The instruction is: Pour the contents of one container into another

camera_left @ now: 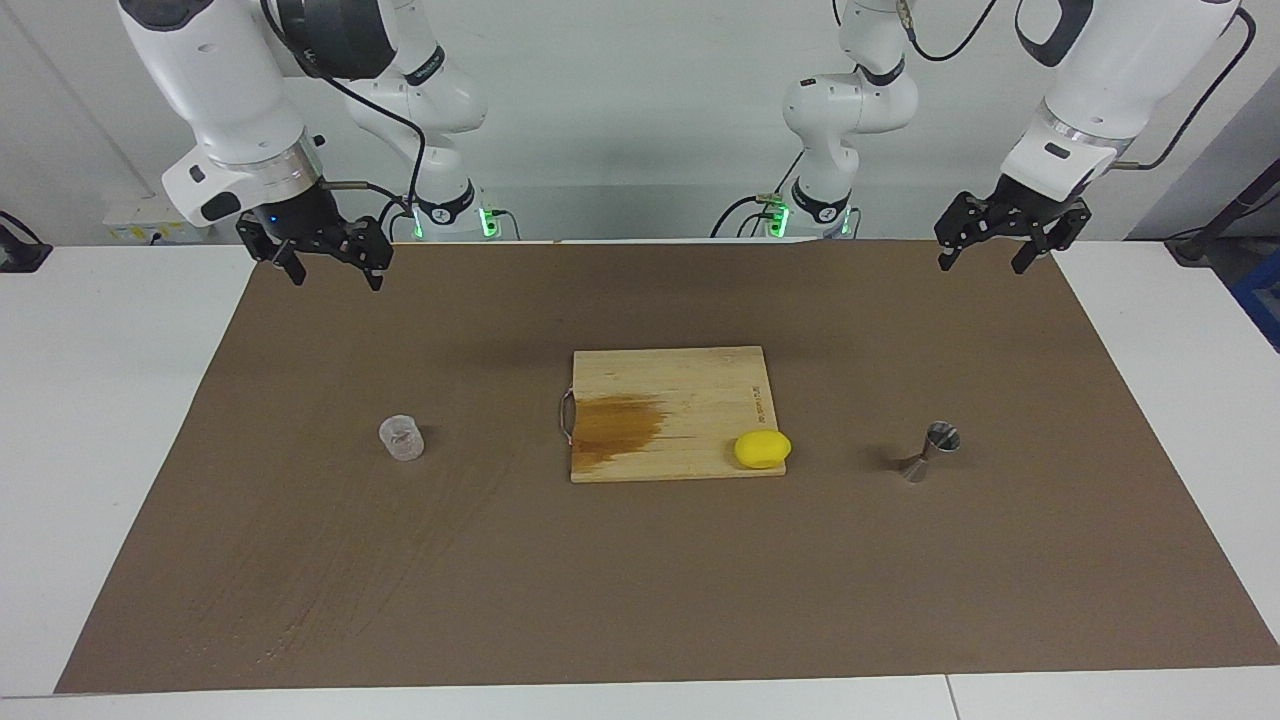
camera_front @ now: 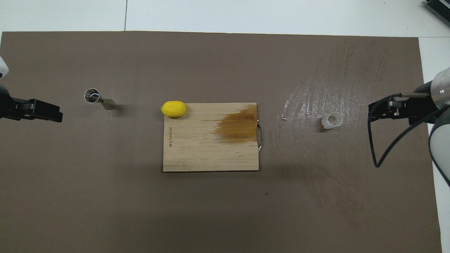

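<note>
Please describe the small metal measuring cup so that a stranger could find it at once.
Start at the wooden cutting board in the middle of the brown mat. From the lemon on its corner, go toward the left arm's end to the steel jigger. It alone is shiny metal, hourglass-shaped and upright.

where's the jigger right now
The jigger stands upright on the brown mat toward the left arm's end of the table, beside the cutting board corner where the lemon lies.
</note>
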